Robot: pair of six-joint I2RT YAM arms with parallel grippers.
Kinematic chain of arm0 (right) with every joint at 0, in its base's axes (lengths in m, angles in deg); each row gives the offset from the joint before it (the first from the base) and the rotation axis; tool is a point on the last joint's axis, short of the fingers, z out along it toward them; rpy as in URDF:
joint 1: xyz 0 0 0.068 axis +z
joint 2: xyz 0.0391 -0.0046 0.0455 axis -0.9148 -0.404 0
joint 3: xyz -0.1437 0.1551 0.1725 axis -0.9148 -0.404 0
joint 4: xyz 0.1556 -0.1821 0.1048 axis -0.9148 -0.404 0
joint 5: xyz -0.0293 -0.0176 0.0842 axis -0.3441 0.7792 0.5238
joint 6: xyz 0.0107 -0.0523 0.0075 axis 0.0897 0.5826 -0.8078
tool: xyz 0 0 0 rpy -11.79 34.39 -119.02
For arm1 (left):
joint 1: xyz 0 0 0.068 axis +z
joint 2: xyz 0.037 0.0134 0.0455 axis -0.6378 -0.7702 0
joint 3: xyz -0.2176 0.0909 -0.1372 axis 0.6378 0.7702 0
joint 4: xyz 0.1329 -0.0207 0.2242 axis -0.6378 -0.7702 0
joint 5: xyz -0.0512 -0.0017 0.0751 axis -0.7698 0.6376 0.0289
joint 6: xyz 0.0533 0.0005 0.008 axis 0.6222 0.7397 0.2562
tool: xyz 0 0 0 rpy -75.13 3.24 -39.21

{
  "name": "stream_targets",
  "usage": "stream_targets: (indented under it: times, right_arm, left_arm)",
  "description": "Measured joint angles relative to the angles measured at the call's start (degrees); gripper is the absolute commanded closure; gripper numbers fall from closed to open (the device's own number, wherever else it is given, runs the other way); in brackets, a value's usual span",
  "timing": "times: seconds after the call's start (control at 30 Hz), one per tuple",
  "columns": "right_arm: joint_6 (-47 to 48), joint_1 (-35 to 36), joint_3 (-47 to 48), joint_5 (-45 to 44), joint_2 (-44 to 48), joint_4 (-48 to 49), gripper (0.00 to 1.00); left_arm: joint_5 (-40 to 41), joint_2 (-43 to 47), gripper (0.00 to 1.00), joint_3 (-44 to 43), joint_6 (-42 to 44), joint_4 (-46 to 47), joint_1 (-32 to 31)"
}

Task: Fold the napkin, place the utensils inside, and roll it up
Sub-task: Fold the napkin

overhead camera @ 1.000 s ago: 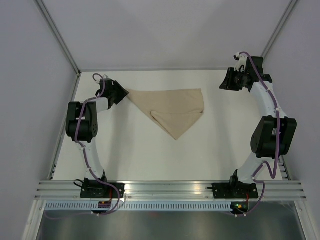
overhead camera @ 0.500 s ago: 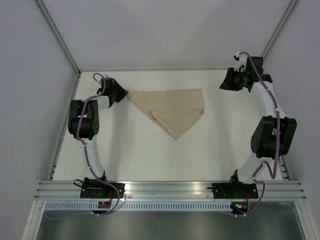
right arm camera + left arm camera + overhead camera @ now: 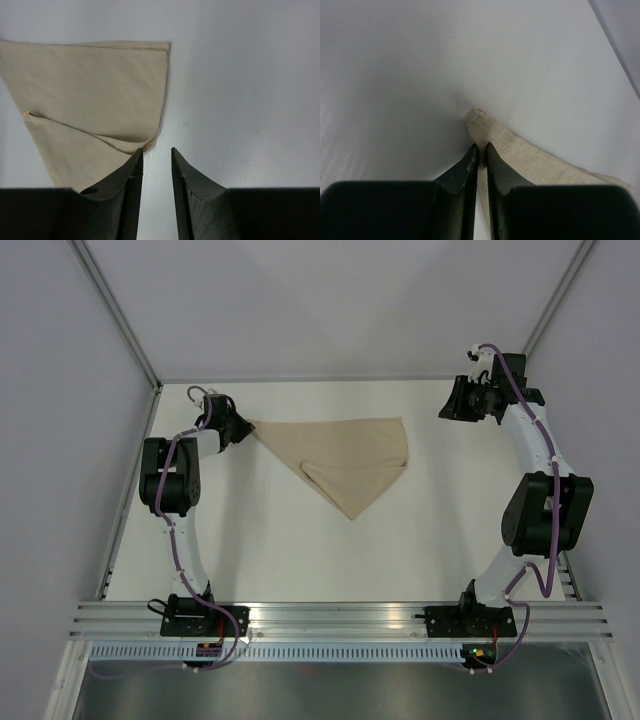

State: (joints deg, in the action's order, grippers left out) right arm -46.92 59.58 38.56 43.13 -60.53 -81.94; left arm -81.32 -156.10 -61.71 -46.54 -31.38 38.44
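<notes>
The beige napkin point(image 3: 345, 460) lies folded into a rough triangle on the white table, with one flap lying over its lower half. My left gripper point(image 3: 248, 426) is shut on the napkin's left corner; in the left wrist view the cloth tip point(image 3: 479, 122) sticks out past the closed gripper point(image 3: 482, 147). My right gripper point(image 3: 447, 406) is open and empty, off the napkin's right side. The right wrist view shows the napkin point(image 3: 95, 85) ahead and to the left of that gripper point(image 3: 156, 150). A tiny orange-brown speck point(image 3: 26, 114) sits at the flap's edge. No utensil is clearly visible.
White walls close in the table on the left, back and right, with the left wall's base point(image 3: 135, 475) close to my left arm. The aluminium rail point(image 3: 340, 618) with both arm bases runs along the near edge.
My left arm's elbow has shifted slightly toward the back, with the gripper staying on the napkin's corner. The napkin and the right arm have not visibly moved.
</notes>
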Motion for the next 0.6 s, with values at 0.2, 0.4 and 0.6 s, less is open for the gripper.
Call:
stream_targets:
  times: [0.2,0.4,0.6]
  right_arm:
    - [0.0,0.0,0.0,0.0,0.0,0.0,0.65]
    - [0.0,0.0,0.0,0.0,0.0,0.0,0.66]
    - [0.0,0.0,0.0,0.0,0.0,0.0,0.65]
  left_arm:
    - [-0.4,-0.1,0.95,-0.1,-0.2,0.5,-0.2]
    - [-2.9,0.5,0.98,3.0,-0.2,7.5,-0.7]
    - [-8.7,2.6,0.98,6.7,0.0,15.0,-1.9]
